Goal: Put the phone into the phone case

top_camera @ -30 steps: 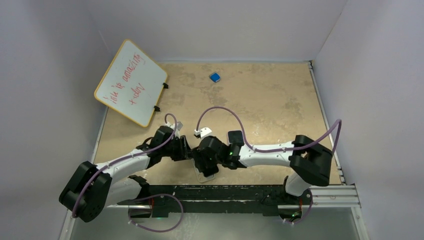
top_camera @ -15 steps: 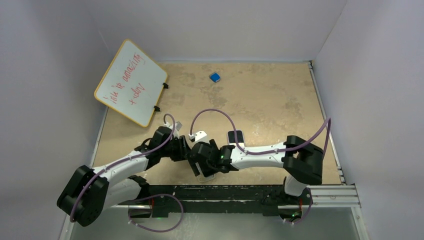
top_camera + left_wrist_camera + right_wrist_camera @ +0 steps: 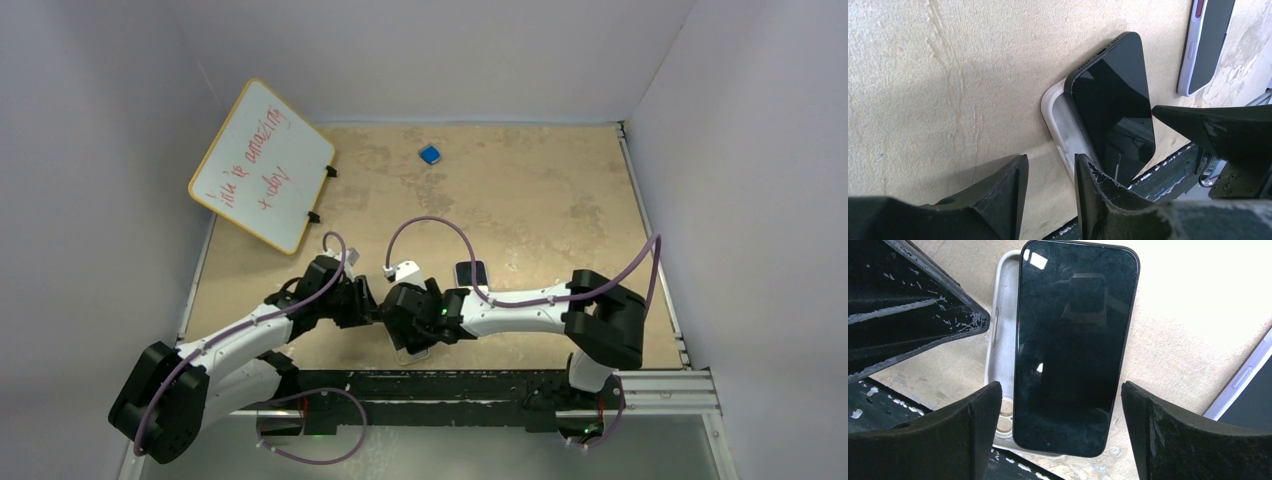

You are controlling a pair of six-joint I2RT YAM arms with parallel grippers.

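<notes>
Now we straddle the glossy black phone [image 3: 1075,345], skewed atop the white rubbery case [image 3: 1000,340], with our released right tool [image 3: 1060,390], presumably to square it, while our empty, slightly parted left tool [image 3: 1050,162] sits beside the case as a brace.

Phone [image 3: 1075,345] hides most of case [image 3: 1004,357] (right rim unseen).
</notes>
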